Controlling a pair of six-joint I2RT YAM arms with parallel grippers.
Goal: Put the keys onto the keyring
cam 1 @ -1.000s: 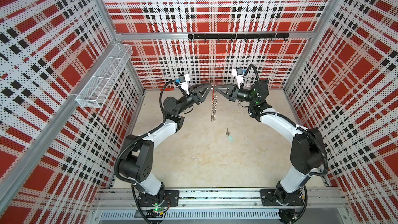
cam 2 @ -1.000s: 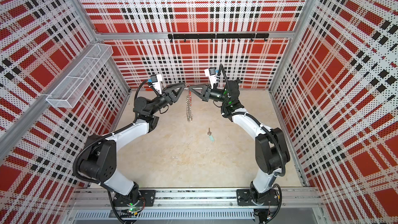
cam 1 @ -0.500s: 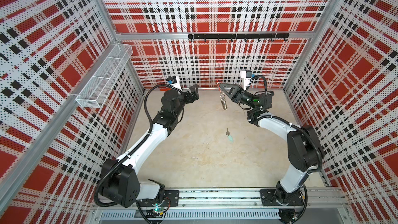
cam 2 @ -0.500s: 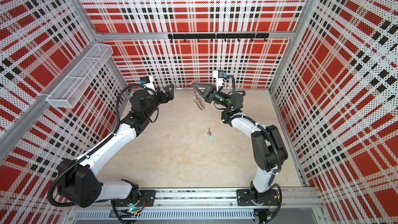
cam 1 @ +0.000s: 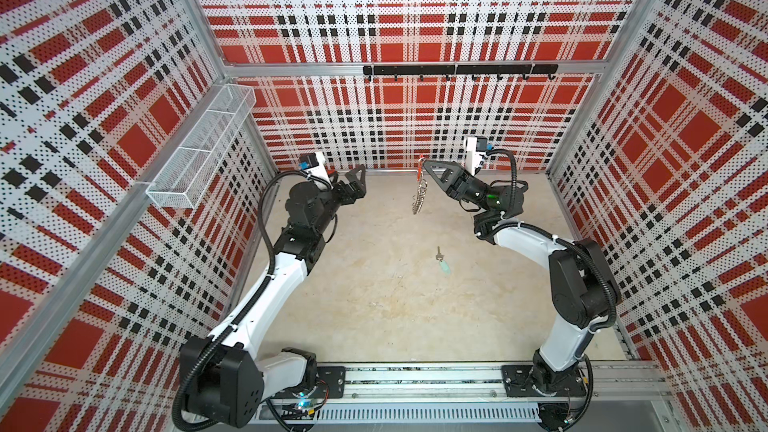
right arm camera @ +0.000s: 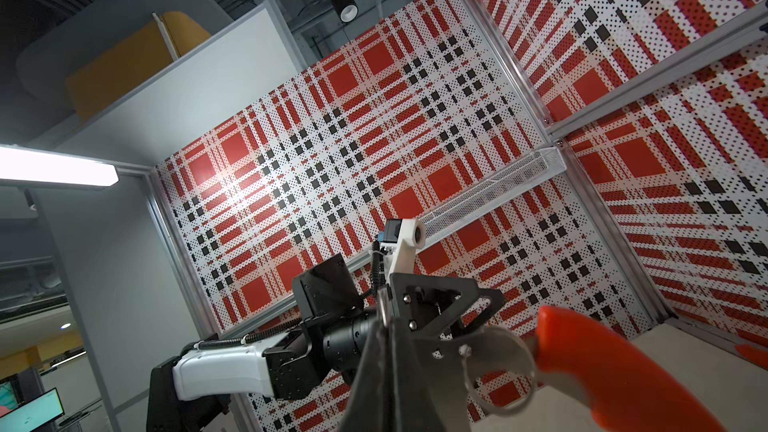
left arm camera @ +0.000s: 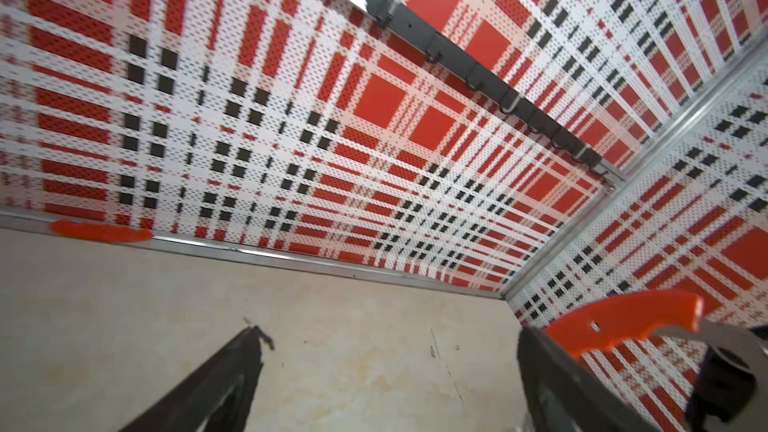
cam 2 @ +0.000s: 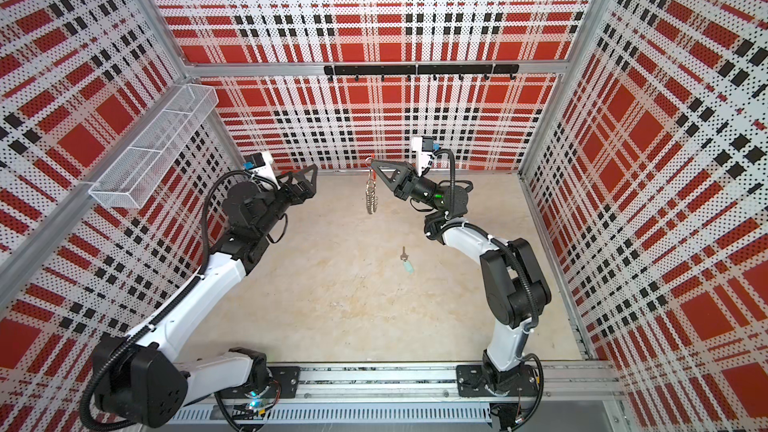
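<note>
The dark, red-sectioned hoop keyring (cam 1: 417, 197) is clamped by the right gripper (cam 1: 423, 164); near it the left gripper (cam 1: 357, 183) is spread empty; small teal-tagged metal keys (cam 1: 441, 260) are seen well apart from it.

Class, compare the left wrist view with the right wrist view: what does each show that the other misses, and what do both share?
Only the left wrist view shows the black hook rail on the back wall. Only the right wrist view shows the wire basket, the white link of the left arm and a lit ceiling lamp. Both show the red section of the keyring, the left gripper with jaws open and empty, the tabletop and the plaid walls.
</note>
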